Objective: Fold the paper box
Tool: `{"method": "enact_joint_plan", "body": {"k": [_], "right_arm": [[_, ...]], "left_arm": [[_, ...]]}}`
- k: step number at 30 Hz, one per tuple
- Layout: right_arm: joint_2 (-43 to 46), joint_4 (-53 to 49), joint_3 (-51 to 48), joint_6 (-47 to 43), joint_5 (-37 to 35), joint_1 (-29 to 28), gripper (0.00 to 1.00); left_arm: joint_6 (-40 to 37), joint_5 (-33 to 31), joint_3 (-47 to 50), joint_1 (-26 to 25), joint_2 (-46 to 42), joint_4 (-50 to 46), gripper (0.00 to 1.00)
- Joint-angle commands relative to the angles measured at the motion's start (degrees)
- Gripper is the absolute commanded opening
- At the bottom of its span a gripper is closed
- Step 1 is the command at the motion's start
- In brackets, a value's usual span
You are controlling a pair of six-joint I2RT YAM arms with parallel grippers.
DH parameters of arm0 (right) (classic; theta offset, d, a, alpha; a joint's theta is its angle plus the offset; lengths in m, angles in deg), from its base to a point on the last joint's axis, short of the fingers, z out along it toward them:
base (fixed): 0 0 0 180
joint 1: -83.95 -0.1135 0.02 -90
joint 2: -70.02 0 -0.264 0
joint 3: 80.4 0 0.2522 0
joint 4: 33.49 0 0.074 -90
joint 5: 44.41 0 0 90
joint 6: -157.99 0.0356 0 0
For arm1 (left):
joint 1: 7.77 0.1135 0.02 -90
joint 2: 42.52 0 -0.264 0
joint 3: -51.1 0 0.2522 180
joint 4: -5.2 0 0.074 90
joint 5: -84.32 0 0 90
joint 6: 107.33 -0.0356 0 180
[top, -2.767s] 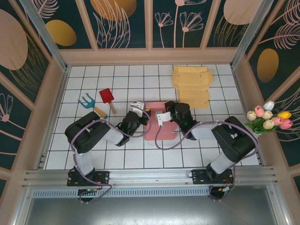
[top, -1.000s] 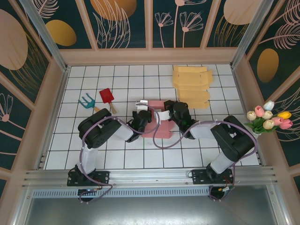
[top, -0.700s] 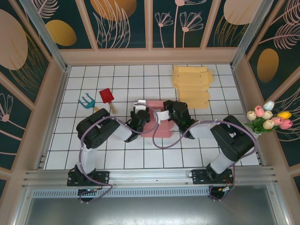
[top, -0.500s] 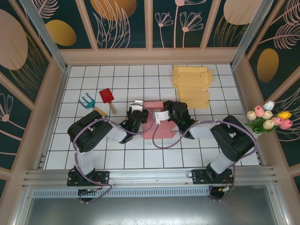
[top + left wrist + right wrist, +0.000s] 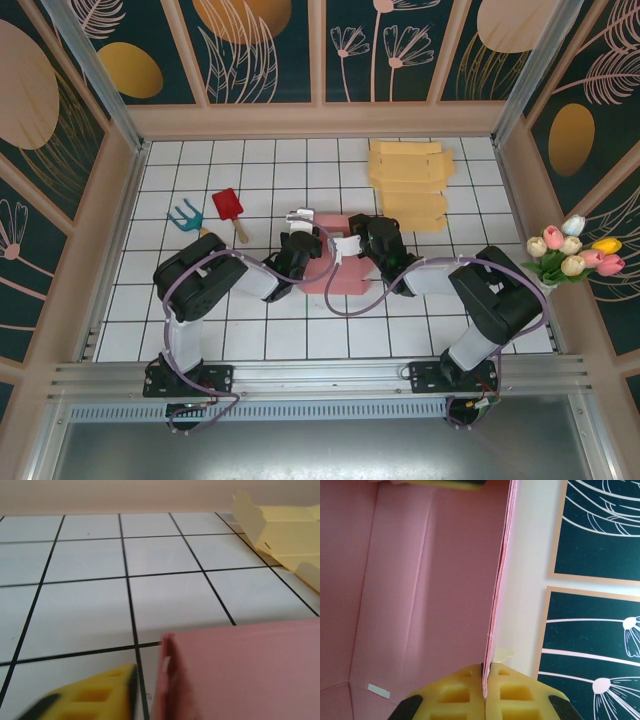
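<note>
**Pink box mid-tabletop, right pincer clamped on a wall**

Pink box sits on the white tiled tabletop. It is partly erected, with at least one wall standing. Both arms reach in to it from the near edge.

Right pincer: over the right half of the box. In the wrist view the right pincer is closed on the top edge of an upright pink wall. The two yellow pads are pressed together with the thin panel pinched between them. The box's inner face lies left of that wall, with a fold crease running down it and a small white tag near the bottom corner.

Left pincer: at the box's left edge, toward its far end. The wrist view shows one yellow finger just beside the box's upright corner, on the corner's left. The second finger is hidden, so I cannot tell how far open this pincer is, only that it is not shut.

Around the box:
- Stack of flat yellow cardboard sheets lies beyond the box to the right, near but apart. It also shows in the left wrist view.
- Red trowel is left of the box.
- Teal hand rake is further left, just beside the trowel.
- Bunch of tulips is well right of the box, past the tabletop edge.
</note>
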Motion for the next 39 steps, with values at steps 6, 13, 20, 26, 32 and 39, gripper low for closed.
{"method": "enact_joint_plan", "body": {"k": [6, 13, 20, 26, 32, 39], "right_arm": [[-2.23, -11.32, -1.76, 1.37, 1.83, -0.36, 0.0], [-2.06, -11.31, -1.4, 2.82, 1.71, -0.45, 0.0], [-2.12, -11.41, -1.2, 2.94, 1.6, -0.45, 0.0], [-2.54, -11.4, -1.2, 2.92, 1.43, -0.53, 0.0], [-2.39, -11.73, -1.19, 2.91, 1.43, -0.53, 0.0], [-1.71, -11.91, -0.93, 3.21, 1.69, -0.17, 0.0]], "left_arm": [[1.84, -21.42, -3.3, 1.46, 2.73, -6.45, 0.0], [0.26, -8.21, 0.54, 1.44, 1.2, -0.56, 0.33], [2.59, -1.73, 3.76, 1.41, 0.76, 3.38, 0.43], [3.0, -2.01, -0.13, 1.41, 4.47, 0.92, 0.44], [3.86, -8.26, -2.85, 1.48, 6.33, -2.54, 0.23], [2.79, -11.36, -1.44, 1.41, 4.27, -2.85, 0.0]]}}
